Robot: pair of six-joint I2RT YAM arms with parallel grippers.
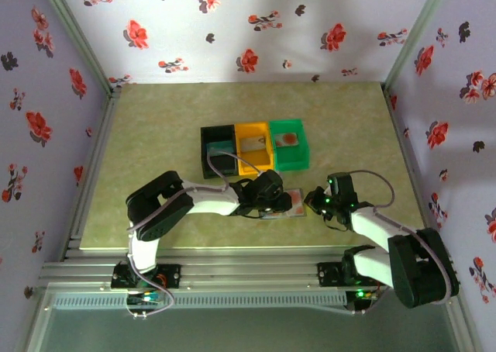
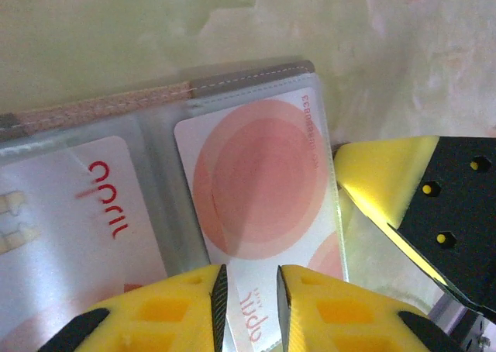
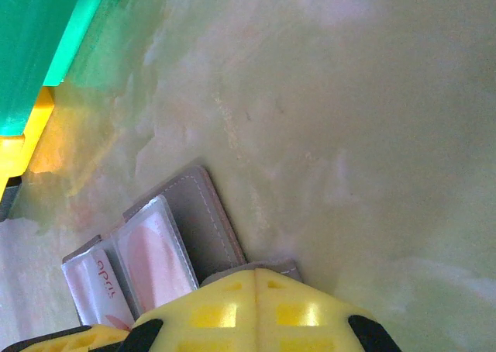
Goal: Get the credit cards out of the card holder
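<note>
While the card holder (image 1: 293, 205) lies open on the surface (image 1: 171, 239), at 6 o'clock of the orange bin (image 1: 256, 167) and green bin (image 1: 294, 163), notes as follows. At the holder's 9 o'clock, the left pincer (image 2: 252, 286): fingers narrowly spread, tips over a pink-circled card (image 2: 260, 181) in its clear sleeve; contact not discernible. A red-lettered card (image 2: 70, 212) sits in the sleeve at 9 o'clock of that one. At the holder's 3 o'clock, the right pincer (image 3: 256, 282): pressed together, tips on the grey cover's edge. A pale card (image 1: 253, 144) lies in the orange bin, a red-blotted card (image 1: 287, 140) in the green.
</note>
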